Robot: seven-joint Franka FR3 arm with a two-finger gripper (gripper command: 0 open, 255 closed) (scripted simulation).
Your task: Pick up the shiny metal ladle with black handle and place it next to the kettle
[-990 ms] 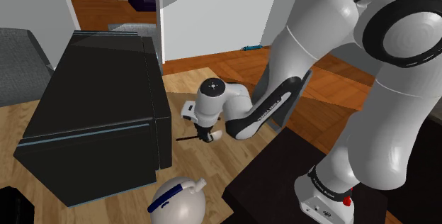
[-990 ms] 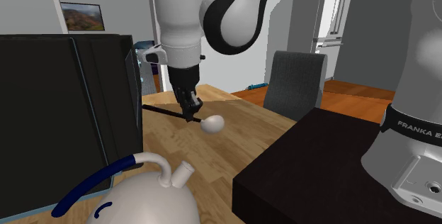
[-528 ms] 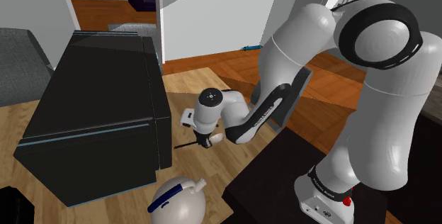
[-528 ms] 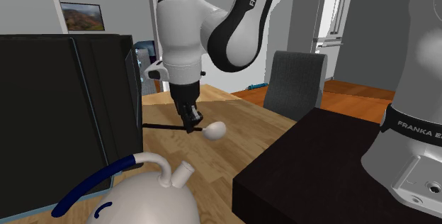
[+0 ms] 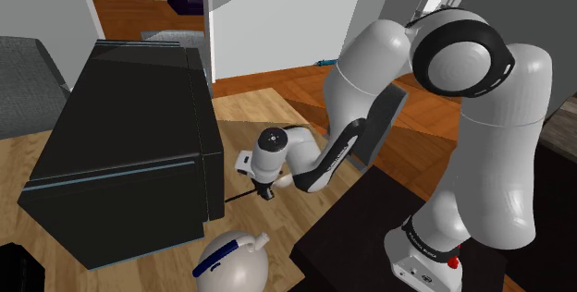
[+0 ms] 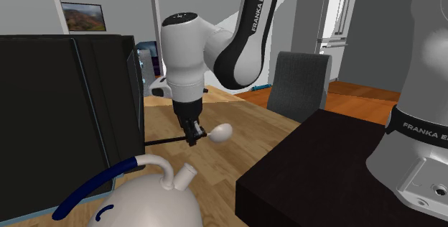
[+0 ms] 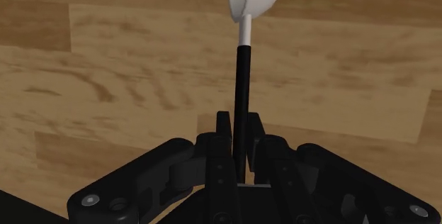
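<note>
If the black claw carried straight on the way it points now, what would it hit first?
Most likely the light wooden tabletop below: the black two-finger claw points down at it, clasping the white-bowled ladle by its black handle.

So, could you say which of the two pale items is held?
The ladle, its black handle clasped by the fingers; the round kettle sits free on the table.

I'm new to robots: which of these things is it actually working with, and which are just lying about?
In the job: ladle, pale bowl and black handle; gripper, shut on that handle; kettle, rounded with blue handle.
Just lying about: big black box; grey chair; fridge; framed picture.
</note>
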